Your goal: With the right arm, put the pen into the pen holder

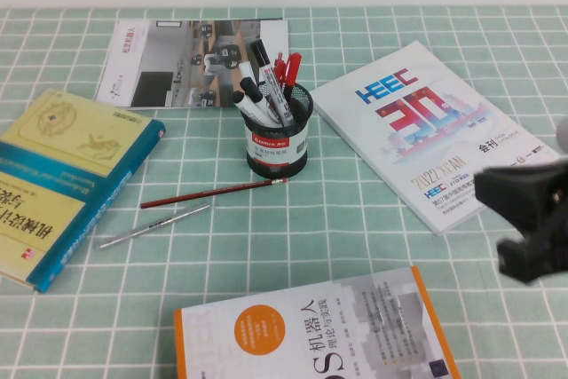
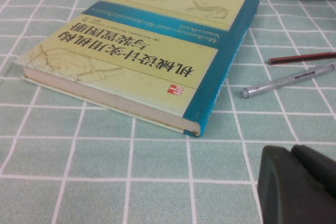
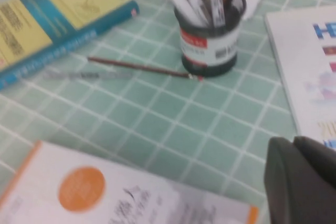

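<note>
1. The right hand is hovering at the counter's 3 o'clock edge, over the corner of the white magazine, carrying nothing; its fingers are together.
2. The pen is standing tilted inside the pen holder, near centre, among other markers.
3. The left hand is showing only in its wrist view, low beside the teal book; it is closed.
4. A red pencil and silver pen are lying at 7 o'clock of the holder.
</note>
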Controlling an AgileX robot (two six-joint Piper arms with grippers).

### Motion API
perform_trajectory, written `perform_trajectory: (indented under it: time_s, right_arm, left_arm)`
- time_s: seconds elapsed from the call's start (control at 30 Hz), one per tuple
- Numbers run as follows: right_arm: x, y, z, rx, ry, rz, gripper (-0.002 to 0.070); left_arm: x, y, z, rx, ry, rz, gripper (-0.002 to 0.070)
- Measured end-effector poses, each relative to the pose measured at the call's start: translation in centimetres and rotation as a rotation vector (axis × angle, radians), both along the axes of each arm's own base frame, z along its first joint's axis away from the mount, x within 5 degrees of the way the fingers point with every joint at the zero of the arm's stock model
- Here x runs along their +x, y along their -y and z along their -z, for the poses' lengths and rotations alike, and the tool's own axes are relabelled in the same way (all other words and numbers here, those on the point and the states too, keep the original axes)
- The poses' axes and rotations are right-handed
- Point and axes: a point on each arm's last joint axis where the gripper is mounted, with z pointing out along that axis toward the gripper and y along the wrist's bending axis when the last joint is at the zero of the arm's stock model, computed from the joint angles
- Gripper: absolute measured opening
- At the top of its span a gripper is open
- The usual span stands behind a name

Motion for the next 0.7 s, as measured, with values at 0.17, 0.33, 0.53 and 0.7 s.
perform_trajectory:
  time_s: [0.17, 0.33, 0.53, 0.7]
  right_arm:
    - [-0.8, 0.7, 2.7, -0.062, -0.035, 0.001, -0.0019]
    - [-1.3, 2.0, 6.2, -0.026, -0.029, 0.056, -0.0019]
    - [-3.2, 6.7, 10.4, 0.099, 0.146, 0.284, -0.0019]
    - [-6.2, 9.4, 14.4, 0.128, 0.250, 0.463, -0.0019]
  left_arm:
    - [0.0, 0.0, 0.0, 0.000, 0.000, 0.000, -0.0004]
    - [0.0, 0.0, 0.0, 0.000, 0.000, 0.000, -0.0004]
    - [0.0, 0.0, 0.0, 0.000, 0.000, 0.000, -0.0004]
    - [0.0, 0.0, 0.0, 0.000, 0.000, 0.000, -0.0004]
